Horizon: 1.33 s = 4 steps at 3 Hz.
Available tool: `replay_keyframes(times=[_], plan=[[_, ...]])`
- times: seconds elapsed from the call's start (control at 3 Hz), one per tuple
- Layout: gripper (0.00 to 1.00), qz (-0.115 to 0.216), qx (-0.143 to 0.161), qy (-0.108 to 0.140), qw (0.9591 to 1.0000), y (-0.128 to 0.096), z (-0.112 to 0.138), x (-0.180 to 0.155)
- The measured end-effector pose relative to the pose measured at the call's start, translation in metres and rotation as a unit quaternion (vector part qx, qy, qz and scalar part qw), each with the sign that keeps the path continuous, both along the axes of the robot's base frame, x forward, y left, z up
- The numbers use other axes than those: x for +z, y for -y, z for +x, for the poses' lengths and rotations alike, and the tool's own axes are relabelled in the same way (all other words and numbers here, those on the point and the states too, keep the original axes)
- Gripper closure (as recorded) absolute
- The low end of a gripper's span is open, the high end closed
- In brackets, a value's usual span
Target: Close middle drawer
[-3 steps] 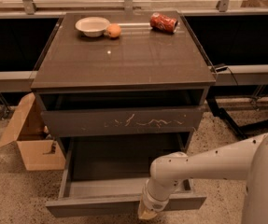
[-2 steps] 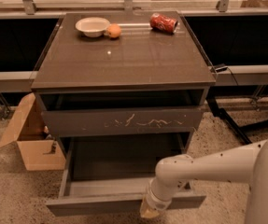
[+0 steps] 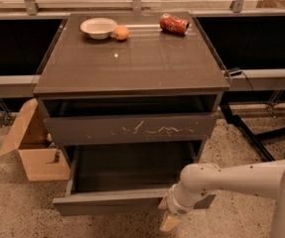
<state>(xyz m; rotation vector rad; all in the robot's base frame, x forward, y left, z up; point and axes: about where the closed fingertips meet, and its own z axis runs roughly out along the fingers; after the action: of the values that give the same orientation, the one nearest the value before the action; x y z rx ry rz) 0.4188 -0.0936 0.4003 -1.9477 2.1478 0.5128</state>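
The middle drawer (image 3: 127, 202) is pulled far out of the dark grey-brown cabinet (image 3: 132, 58), and its grey inside shows. Its plain front faces me near the bottom of the camera view. My gripper (image 3: 170, 222) is at the right part of that front, hanging just below its lower edge. The white arm (image 3: 241, 175) reaches in from the lower right. The drawer above, with white scratch marks (image 3: 132, 128), stands slightly out. The lowest drawer is hidden under the open one.
On the cabinet top are a white bowl (image 3: 98, 27), an orange (image 3: 121, 32) and a red can (image 3: 174, 24) lying on its side. An open cardboard box (image 3: 33, 148) stands on the floor to the left. Dark cables and a stand leg (image 3: 246, 133) lie to the right.
The middle drawer's front now sits a little further in towards the cabinet. My gripper and wrist have moved with it, staying at the right part of the front.
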Motion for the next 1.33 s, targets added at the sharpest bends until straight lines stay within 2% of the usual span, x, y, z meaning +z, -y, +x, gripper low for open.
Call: replay_keyframes(times=[0.33,1.33], plan=[[0.0,0.007,-0.015,0.012,0.9998,0.017,0.02,-0.003],[0.0,0.042,-0.036,0.038,0.9978,0.059,0.086,0.005]])
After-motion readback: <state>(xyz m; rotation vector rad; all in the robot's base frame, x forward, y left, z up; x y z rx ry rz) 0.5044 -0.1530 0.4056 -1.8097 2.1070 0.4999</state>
